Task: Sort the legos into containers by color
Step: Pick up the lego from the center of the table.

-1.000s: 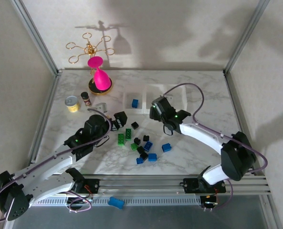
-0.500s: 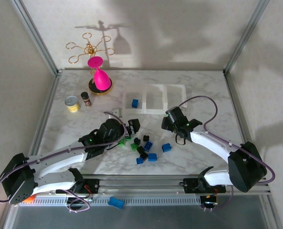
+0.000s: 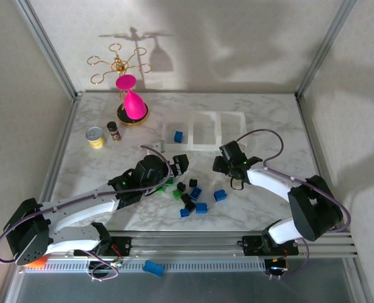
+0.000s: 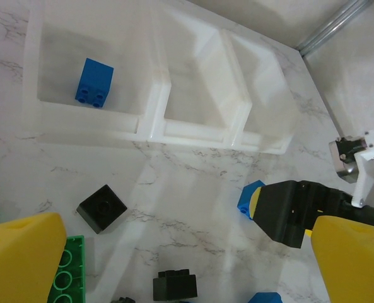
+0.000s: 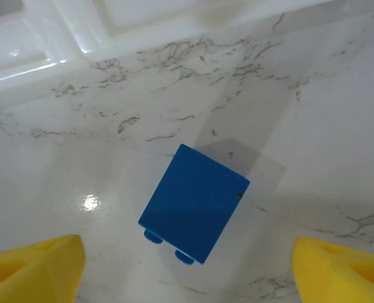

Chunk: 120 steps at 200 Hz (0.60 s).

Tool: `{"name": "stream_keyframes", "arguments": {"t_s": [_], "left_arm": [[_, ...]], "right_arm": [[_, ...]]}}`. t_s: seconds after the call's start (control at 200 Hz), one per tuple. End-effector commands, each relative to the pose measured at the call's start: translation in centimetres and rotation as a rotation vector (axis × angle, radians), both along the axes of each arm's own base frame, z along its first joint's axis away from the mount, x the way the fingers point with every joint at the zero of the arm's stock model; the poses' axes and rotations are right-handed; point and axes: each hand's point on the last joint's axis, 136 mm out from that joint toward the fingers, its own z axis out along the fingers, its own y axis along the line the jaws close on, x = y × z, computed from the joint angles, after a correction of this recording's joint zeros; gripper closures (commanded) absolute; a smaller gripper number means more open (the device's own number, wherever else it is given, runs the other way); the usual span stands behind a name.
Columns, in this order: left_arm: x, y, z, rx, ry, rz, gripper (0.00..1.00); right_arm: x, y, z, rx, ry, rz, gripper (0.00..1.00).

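The left arm has swung toward the middle of the top view since a second ago. The left gripper [image 3: 177,165] hangs over the loose little blue, green and black plastic bricks [image 3: 190,192], fingers spread wide, holding nothing. The right gripper [image 5: 187,268] is spread wide too, over a small blue brick [image 5: 194,203] lying on the marble table [image 5: 300,95]. Another blue brick [image 3: 178,136] sits in the left box of the clear whitish three-box plastic tray [image 3: 219,129].

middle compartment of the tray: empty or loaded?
Empty: in the left wrist view the middle compartment has a bare floor. One blue brick sits in the left compartment.
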Motion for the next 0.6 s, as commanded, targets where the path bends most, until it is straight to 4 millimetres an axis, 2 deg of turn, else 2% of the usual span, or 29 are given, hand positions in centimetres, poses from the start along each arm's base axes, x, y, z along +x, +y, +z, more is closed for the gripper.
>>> {"name": "stream_keyframes", "arguments": {"t_s": [0.0,0.365,0.596], "left_arm": [[0.5,-0.2,1.1,-0.001,-0.028,0.019,0.01],[0.6,0.3,1.1,0.016,-0.031,0.042,0.0],[0.6,0.5,1.1,0.026,-0.033,0.049,0.0]], "right_arm": [[1.8,0.3,0.6,-0.003,-0.046,-0.014,0.21],[3.4,0.2,-1.2,-0.066,-0.043,-0.031,0.4],[3.8,0.4,-1.2,-0.079,-0.044,-0.016,0.51]]}}
